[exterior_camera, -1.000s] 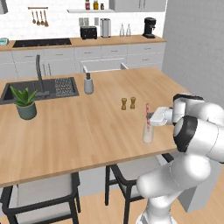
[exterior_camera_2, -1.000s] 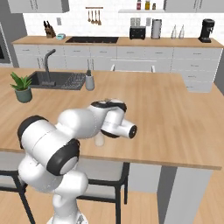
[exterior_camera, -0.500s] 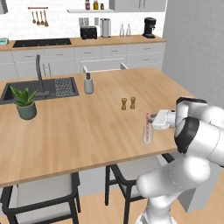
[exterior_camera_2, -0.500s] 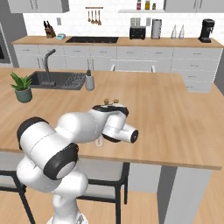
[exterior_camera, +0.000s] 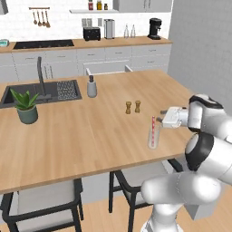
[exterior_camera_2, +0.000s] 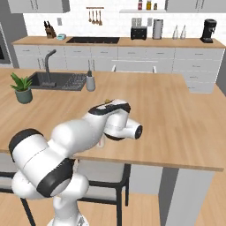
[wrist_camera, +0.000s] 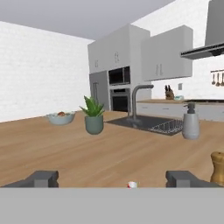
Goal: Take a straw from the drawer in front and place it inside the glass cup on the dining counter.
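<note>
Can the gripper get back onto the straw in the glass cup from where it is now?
Probably yes: the open gripper sits beside the straw's top, which stands above the glass cup, with nothing between them.

We've got a potted plant (exterior_camera: 26, 105) beside the black sink (exterior_camera: 43, 92), a grey soap dispenser (exterior_camera: 91, 86) near its corner, two wooden shakers (exterior_camera: 132, 107) mid-worktop, plus a toaster (exterior_camera: 91, 33) and coffee machine (exterior_camera: 155, 28) along the back wall.
</note>
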You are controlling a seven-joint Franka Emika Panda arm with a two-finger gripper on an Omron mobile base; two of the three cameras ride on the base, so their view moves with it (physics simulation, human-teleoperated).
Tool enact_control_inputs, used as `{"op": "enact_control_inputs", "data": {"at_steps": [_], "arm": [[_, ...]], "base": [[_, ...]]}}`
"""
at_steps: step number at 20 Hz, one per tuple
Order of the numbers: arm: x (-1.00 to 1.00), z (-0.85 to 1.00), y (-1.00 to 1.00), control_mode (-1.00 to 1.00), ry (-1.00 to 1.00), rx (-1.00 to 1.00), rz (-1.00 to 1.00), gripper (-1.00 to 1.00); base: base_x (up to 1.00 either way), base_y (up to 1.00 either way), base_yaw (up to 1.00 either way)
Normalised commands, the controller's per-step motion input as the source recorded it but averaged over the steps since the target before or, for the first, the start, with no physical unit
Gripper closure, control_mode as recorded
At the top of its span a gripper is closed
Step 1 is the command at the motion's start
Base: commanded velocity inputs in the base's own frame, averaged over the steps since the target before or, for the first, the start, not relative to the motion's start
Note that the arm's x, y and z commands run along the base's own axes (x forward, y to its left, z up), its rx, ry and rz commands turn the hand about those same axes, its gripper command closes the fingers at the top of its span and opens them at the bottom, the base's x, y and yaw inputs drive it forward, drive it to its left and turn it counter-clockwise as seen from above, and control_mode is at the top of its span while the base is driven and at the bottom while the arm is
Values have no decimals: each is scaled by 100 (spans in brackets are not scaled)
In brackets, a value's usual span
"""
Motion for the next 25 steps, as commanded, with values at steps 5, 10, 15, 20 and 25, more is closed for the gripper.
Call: {"op": "enact_control_inputs", "data": {"at_steps": [5,10,15,20,25], "arm": [[-83,100,0,-100,-1,0,-8,-100],[-100,100,12,-100,0,-2,-13,-100],[-100,99,42,-100,1,-14,-15,-100],[-85,63,55,-100,15,-30,-14,-100],[-59,27,57,-100,32,-33,-10,-100]], "base": [[0,0,0],[0,0,0],[0,0,0],[0,0,0],[0,0,0]]}}
